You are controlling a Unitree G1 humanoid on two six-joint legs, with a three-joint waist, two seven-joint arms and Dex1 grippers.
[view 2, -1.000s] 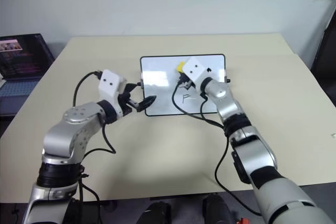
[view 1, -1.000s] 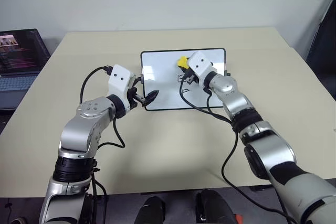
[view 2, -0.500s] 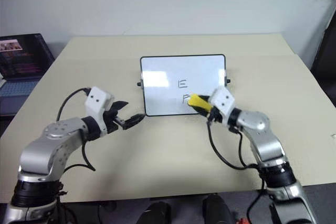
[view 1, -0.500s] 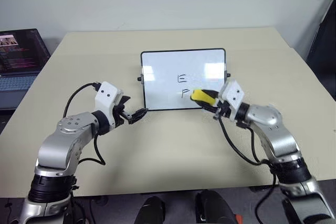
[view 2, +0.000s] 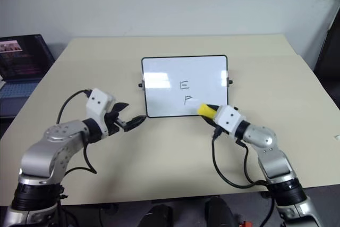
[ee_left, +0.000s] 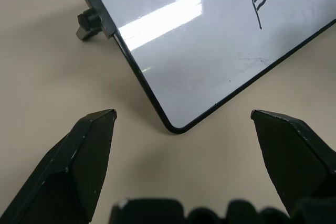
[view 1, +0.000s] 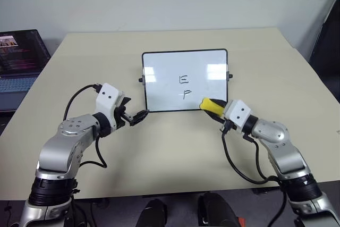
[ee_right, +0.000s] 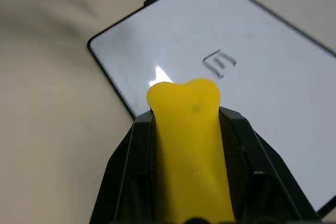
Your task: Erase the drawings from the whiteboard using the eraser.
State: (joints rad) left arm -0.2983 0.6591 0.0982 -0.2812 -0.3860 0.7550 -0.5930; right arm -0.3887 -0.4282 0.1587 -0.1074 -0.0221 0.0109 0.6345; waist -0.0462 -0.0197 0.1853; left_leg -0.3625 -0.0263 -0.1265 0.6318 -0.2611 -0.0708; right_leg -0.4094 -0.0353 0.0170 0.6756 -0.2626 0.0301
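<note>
Big beige table (view 1: 175, 147) first, smooth and matte, filling the middle of the head views with plenty of bare surface below and to both sides of the board. Upper centre lies the whiteboard (view 1: 159, 81): glossy white, thin black frame, rounded corners, a small black knob on each side, bright reflections across it. At far left, beyond the table's edge, a laptop (view 1: 18, 57) with its screen lit. Now the left gripper (view 1: 136, 116), lower left of the board: its two black wedge-shaped fingers (ee_left: 79, 161) stand wide apart with nothing between them, and the board's near left corner sits just ahead of the gap, not touched. The right gripper (view 1: 219, 111) hangs at the board's lower right edge, jaws clamped on the eraser (view 1: 211, 106), a small oblong yellow block with a rounded end poking toward the board. Smallest of all, the drawings (view 1: 184, 86): thin black strokes, an E above an F, near the board's centre, just up-left of the eraser's tip.
</note>
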